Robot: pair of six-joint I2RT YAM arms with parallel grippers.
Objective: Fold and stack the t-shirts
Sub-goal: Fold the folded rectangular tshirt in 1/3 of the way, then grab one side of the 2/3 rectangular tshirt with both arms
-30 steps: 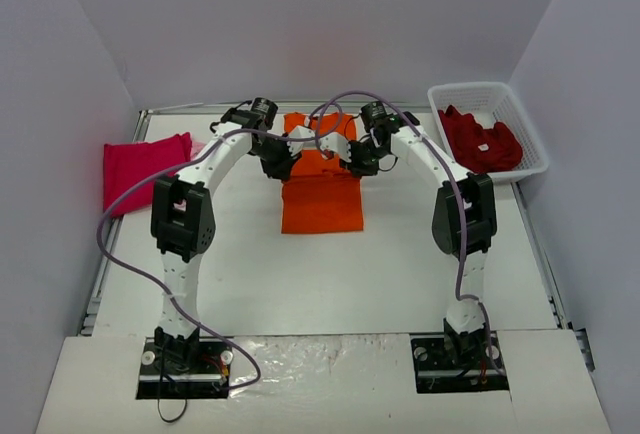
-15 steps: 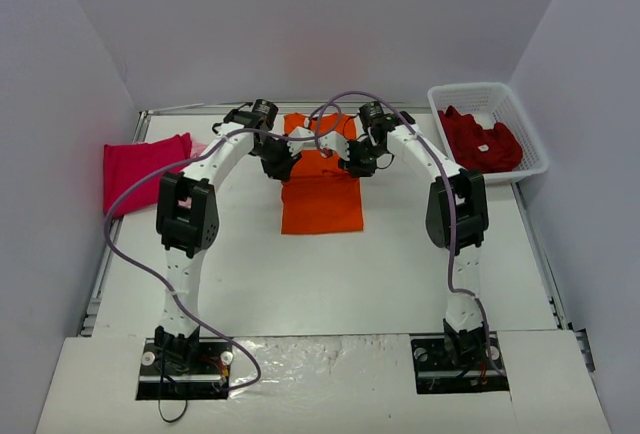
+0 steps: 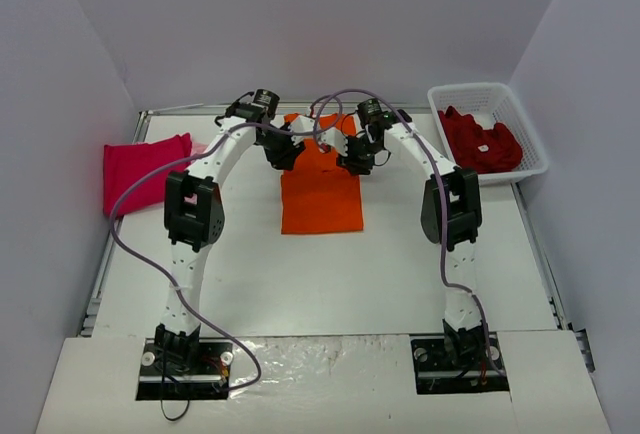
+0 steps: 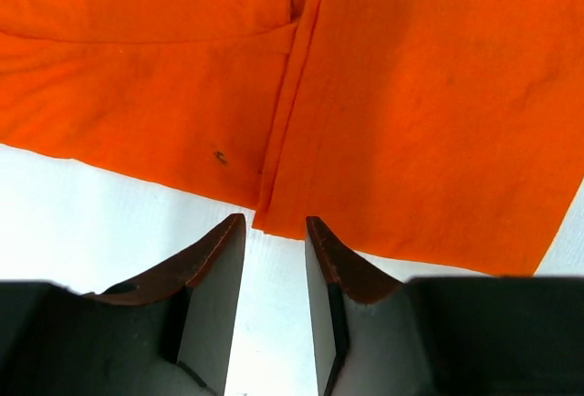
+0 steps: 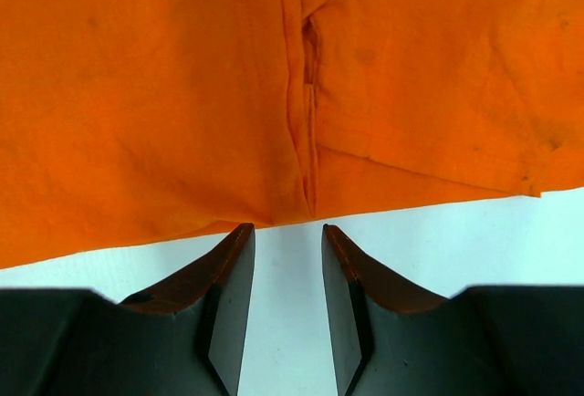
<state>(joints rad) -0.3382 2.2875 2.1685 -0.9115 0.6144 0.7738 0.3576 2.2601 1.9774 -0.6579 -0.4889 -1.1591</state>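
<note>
A bright orange t-shirt lies flat mid-table as a long folded strip. My left gripper sits at the left edge of its far part and my right gripper at the right edge. In the left wrist view the left gripper is open, with bare table between its fingers and the orange cloth edge just past the tips. The right gripper is open the same way, a folded seam of the shirt just beyond its tips. Neither holds anything.
A magenta-pink t-shirt lies folded at the table's left edge, with a bit of pale pink cloth showing beside it. Dark red t-shirts are heaped in the white lattice basket at the back right. Walls close in on three sides.
Both grippers have gone from shut to open and let go of the orange shirt's edges. Both arms' elbows have swung slightly inward.
</note>
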